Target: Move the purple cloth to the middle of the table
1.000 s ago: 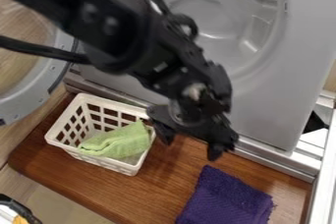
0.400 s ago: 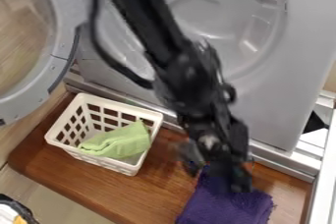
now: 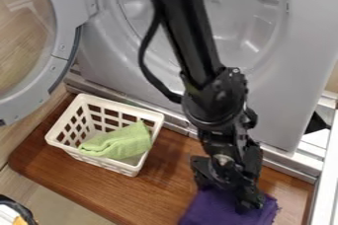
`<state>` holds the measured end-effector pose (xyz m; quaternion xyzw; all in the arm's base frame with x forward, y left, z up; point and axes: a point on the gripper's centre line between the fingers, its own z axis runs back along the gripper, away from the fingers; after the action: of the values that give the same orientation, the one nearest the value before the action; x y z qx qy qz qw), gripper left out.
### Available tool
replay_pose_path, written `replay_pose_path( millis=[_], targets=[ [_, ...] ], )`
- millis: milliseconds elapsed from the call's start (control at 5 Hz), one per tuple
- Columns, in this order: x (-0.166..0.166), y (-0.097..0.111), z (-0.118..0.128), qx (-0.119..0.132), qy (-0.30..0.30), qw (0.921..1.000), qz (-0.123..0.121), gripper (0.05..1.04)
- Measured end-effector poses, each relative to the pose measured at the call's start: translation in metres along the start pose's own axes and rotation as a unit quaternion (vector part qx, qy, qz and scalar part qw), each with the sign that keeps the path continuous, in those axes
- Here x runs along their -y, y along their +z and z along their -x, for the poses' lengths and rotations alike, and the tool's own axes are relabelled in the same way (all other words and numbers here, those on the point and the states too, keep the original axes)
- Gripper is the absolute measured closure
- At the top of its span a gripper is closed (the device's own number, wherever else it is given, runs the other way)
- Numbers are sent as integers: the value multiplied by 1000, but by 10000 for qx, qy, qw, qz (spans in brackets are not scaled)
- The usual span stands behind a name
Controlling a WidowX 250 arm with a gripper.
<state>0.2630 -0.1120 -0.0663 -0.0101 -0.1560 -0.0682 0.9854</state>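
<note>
The purple cloth (image 3: 221, 211) lies on the wooden table (image 3: 105, 189) at its front right, running down to the lower edge of the view. My gripper (image 3: 226, 195) hangs over the cloth's upper part, fingers spread apart: one by its upper left corner, the other low over its right half. Part of the cloth's upper side is hidden behind the gripper. Whether the fingertips press into the cloth, I cannot tell.
A white slotted basket (image 3: 107, 162) holding a green cloth (image 3: 119, 141) stands on the table's left half. Behind the table rises a grey machine front (image 3: 271, 105), with its round door (image 3: 63, 46) swung out at the upper left.
From above and behind the purple cloth, the gripper has moved down and toward the front onto it. The cloth's upper edge and right side have shifted slightly.
</note>
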Motion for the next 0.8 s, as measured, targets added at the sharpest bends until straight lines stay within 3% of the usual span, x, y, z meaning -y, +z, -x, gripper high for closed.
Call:
replay_pose_path(
  millis=[400,800],
  targets=[
    [-4,-1,1,-89,-11,9999,-113,85],
    [-41,2,7,-244,519,9972,-483,84]
  ],
)
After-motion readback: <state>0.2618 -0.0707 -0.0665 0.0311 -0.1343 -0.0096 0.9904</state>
